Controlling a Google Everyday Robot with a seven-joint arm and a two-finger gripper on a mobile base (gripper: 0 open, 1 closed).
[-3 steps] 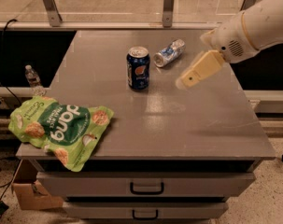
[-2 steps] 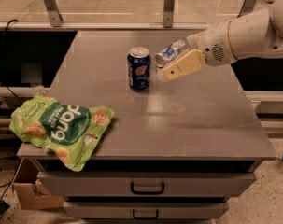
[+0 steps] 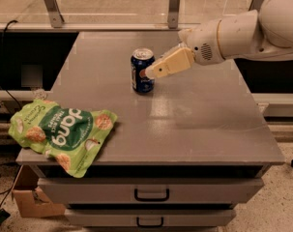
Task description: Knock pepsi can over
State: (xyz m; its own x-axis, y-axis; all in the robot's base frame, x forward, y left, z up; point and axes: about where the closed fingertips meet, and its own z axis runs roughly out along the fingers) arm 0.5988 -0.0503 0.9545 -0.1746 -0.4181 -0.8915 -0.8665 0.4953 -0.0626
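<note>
The pepsi can [image 3: 142, 71], dark blue with a silver top, stands upright on the grey table [image 3: 204, 124], a little left of its middle and toward the back. My gripper [image 3: 147, 73] reaches in from the right on the white arm [image 3: 233, 33]. Its cream fingers [image 3: 168, 63] are wide open, though they look like one wedge from here. The tip is at the can's right side, about mid-height, touching it or nearly so.
A green snack bag [image 3: 59, 134] lies on the table's front left corner, partly over the edge. Drawers [image 3: 151, 193] sit under the tabletop. A cardboard box [image 3: 30, 199] is on the floor at lower left. A glass rail [image 3: 112, 4] runs behind the table.
My gripper has swung left, from well right of the can to its right side. The arm now hides the crushed can at the back. The pepsi can still stands upright.
</note>
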